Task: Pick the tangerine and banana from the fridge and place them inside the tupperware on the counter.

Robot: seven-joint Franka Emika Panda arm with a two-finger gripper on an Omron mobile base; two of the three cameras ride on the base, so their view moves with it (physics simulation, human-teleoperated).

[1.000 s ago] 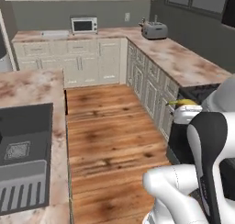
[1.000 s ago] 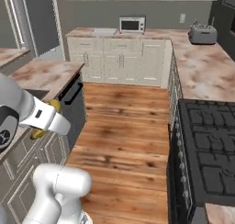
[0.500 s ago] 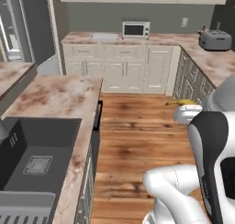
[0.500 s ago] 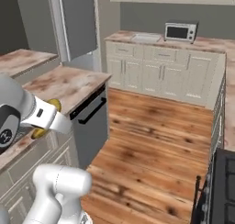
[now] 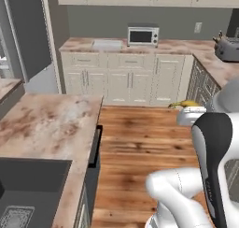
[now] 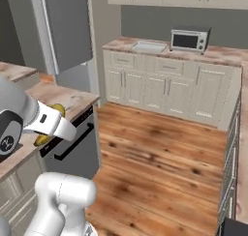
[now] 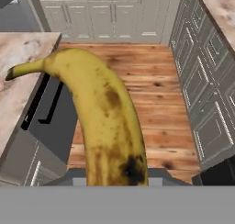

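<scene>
The gripper (image 5: 186, 106) is clamped on the banana (image 7: 103, 117), which in the hand view runs from the bottom centre up to a thin stem pointing toward the left edge, yellow with brown speckles and a dark bruise near its lower end. In the left base view the fruit shows as a small yellow sliver at centre right, just above the white hand; in the right base view it peeks out yellow behind the hand at the left edge, over the near end of the marbled island (the finger tips themselves are hidden by the fruit). The counter (image 5: 140, 46) runs across the upper middle of the left base view, pinkish stone over cream cabinets, and on it the tupperware (image 5: 107, 44) lies as a pale flat tray just left of a microwave (image 5: 143, 36). A toaster (image 5: 227, 48) stands at the upper right edge. The fridge (image 6: 65, 32), grey-sided, fills the upper left of the right base view. Wooden floor (image 6: 160, 157) lies between the cabinets.
</scene>
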